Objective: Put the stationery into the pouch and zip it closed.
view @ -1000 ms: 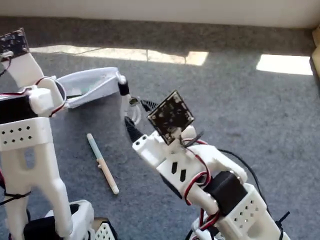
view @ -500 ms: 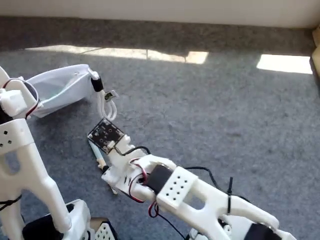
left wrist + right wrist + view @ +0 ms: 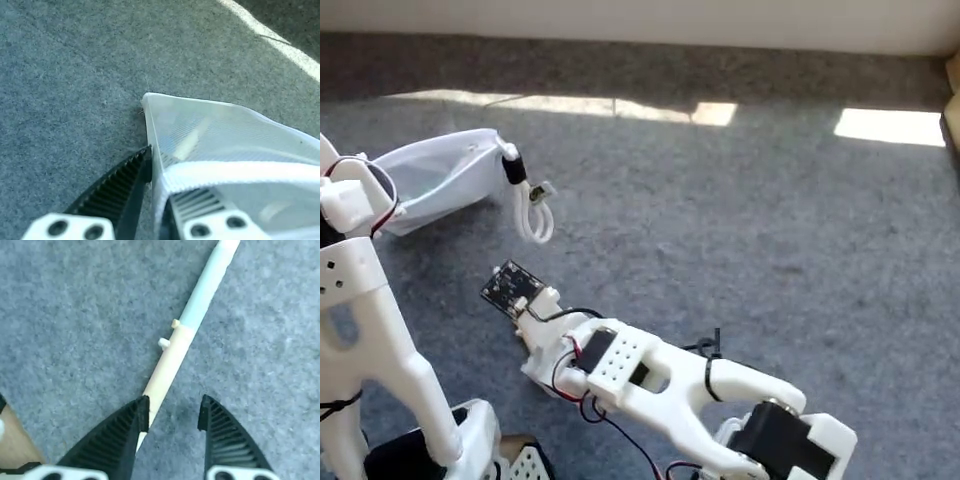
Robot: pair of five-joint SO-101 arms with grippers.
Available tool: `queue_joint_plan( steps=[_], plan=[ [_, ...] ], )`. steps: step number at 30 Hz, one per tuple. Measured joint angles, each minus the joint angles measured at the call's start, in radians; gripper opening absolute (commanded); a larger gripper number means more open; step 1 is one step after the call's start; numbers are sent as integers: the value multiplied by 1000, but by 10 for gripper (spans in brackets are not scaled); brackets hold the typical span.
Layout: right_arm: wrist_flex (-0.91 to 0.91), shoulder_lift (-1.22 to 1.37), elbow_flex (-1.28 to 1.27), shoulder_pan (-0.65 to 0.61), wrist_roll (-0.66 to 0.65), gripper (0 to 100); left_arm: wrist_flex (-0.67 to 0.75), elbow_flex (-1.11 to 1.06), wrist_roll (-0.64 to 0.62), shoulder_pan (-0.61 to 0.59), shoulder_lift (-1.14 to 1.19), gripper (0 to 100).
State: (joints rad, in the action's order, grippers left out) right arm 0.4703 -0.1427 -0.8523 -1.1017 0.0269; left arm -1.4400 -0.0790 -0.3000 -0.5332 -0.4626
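The right gripper point(image 3: 174, 402) holds its fingers spread over the pen point(image 3: 192, 320) on the carpet point(image 3: 770, 200). We see the pen's near end beside 1 finger, off centre, with its long axis pointing away. The pouch point(image 3: 440, 175), pinched by the left gripper point(image 3: 156, 170), lies toward 11 o'clock in the high view.
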Motion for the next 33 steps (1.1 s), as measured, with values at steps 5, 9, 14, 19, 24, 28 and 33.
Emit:
queue_joint_plan(
  steps=[5,9,14,19,24,28,33],
  plan=[
    [-6,52,43,-17,2,159,0,0,0,0,0,8],
    [-8,68,44,-43,2,159,0,0,0,0,0,8],
    [-8,74,44,-54,0,121,0,0,0,0,0,8],
    [-8,74,44,-37,-15,39,0,0,0,0,0,8],
    [-8,74,44,-11,-78,30,0,0,0,0,0,8],
    [44,74,46,9,-95,30,0,0,0,0,0,8],
    [239,69,81,71,-100,30,0,0,0,0,0,8]
  ],
)
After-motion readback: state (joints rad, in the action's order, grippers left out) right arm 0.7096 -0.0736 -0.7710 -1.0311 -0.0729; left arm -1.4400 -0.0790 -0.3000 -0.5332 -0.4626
